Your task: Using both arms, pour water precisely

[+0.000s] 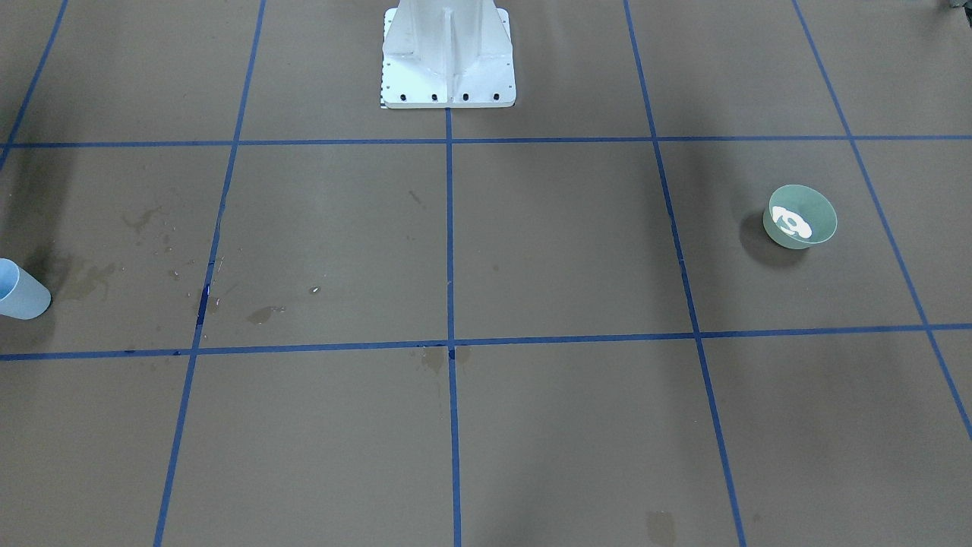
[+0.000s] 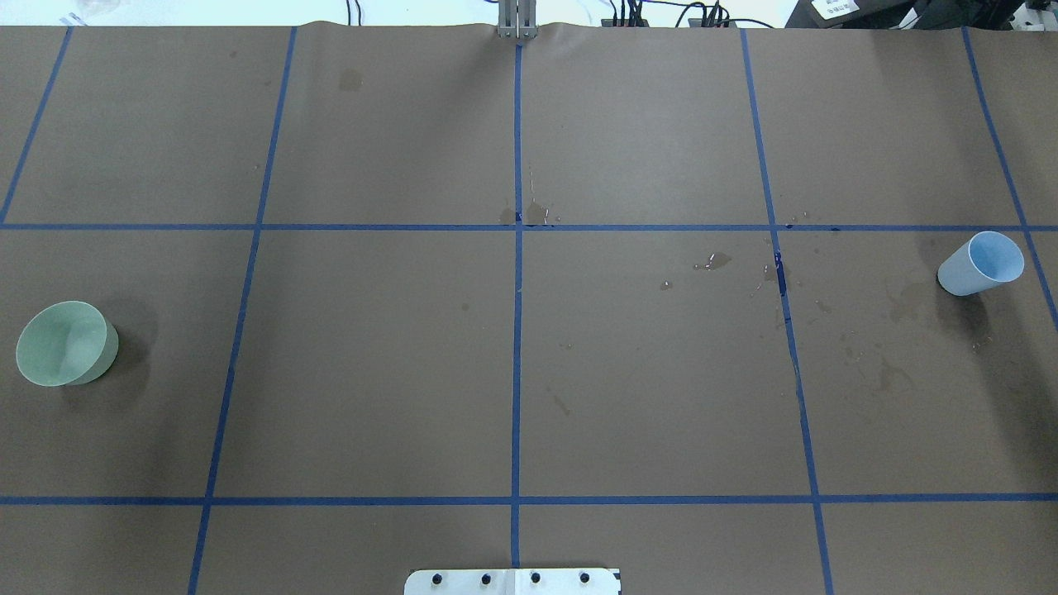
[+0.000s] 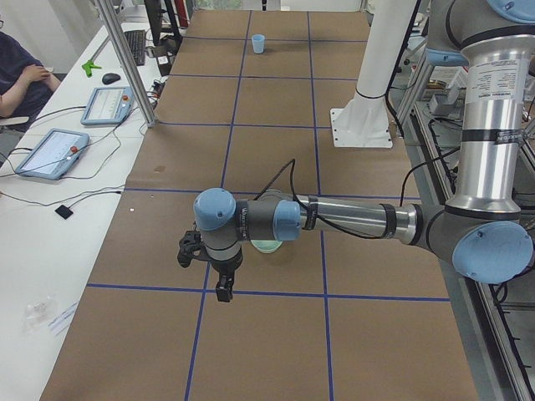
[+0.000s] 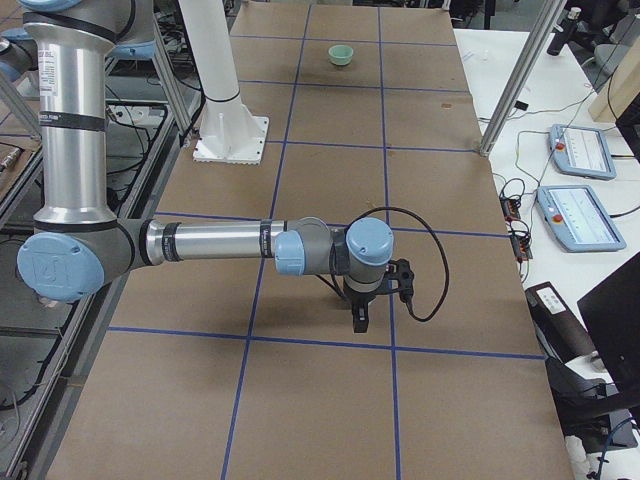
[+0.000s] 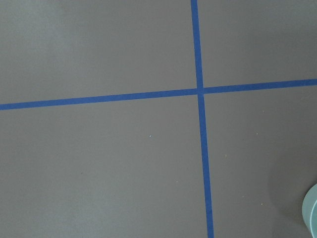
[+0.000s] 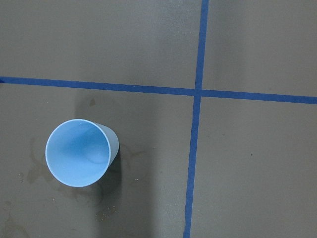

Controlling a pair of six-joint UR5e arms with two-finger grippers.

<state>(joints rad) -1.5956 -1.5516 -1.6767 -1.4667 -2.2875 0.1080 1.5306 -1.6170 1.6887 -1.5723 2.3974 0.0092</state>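
A light blue cup point(image 2: 982, 263) stands upright at the table's right end; it also shows in the right wrist view point(image 6: 79, 151) and the front view point(image 1: 19, 289). A green bowl point(image 2: 66, 343) stands at the left end, with a pale shiny patch inside it in the front view point(image 1: 793, 222). Small shiny water drops point(image 2: 711, 263) lie on the paper. My left gripper point(image 3: 223, 292) hangs above the table beside the bowl point(image 3: 267, 246). My right gripper point(image 4: 359, 322) hangs above the cup's area and the arm hides the cup there. I cannot tell whether either gripper is open or shut.
The white pedestal base point(image 1: 448, 57) stands at the robot's edge. Dark wet stains point(image 2: 901, 302) mark the brown paper near the cup. An operator point(image 3: 21, 79), tablets point(image 3: 50, 152) and an aluminium post point(image 3: 125, 58) stand along the far side.
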